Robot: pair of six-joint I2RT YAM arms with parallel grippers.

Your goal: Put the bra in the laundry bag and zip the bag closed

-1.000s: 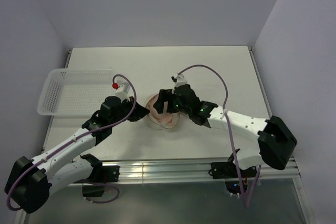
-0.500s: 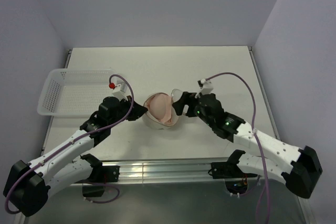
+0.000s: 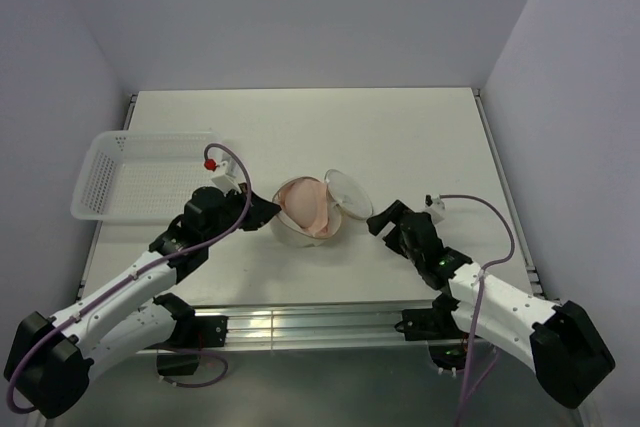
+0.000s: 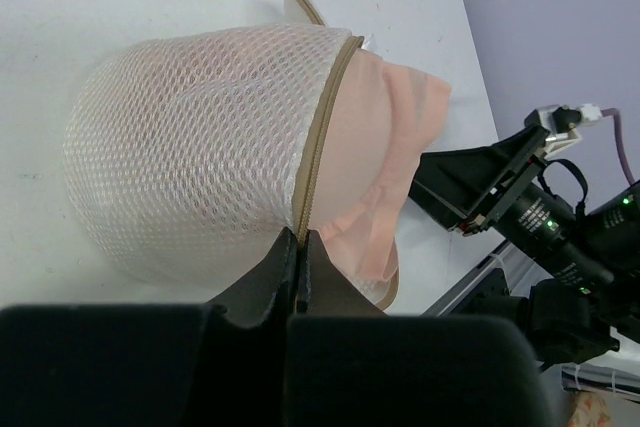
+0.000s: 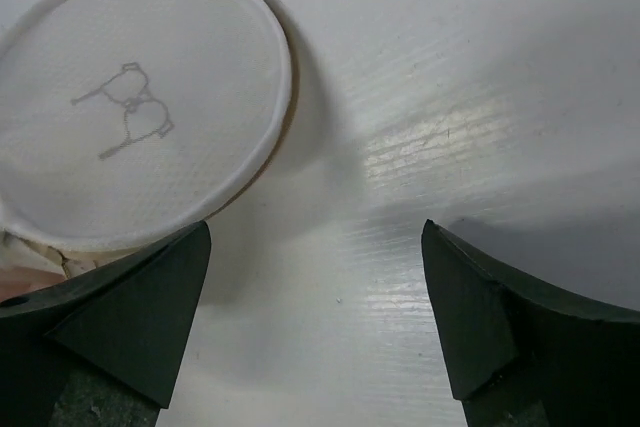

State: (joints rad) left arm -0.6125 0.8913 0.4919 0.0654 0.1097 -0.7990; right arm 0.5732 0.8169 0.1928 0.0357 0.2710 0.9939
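The laundry bag (image 3: 298, 222) lies open at the table's middle. Its lower mesh dome (image 4: 200, 147) holds the pale pink bra (image 3: 308, 205), which bulges out past the brown rim (image 4: 385, 137). The lid half (image 3: 345, 192) tilts up at the right, and its face with a small dark mark fills the upper left of the right wrist view (image 5: 130, 117). My left gripper (image 3: 262, 212) is shut on the bag's rim (image 4: 300, 242) at its left side. My right gripper (image 3: 378, 220) is open and empty (image 5: 315, 317), just right of the lid and apart from it.
A white perforated plastic basket (image 3: 140, 177) stands at the left edge of the table, behind my left arm. Grey walls close in the table at the back and sides. A metal rail runs along the near edge.
My right arm has pulled back from the bag toward the near right, and its gripper is off the bag. The lid half now stands free. My left gripper stays on the rim.
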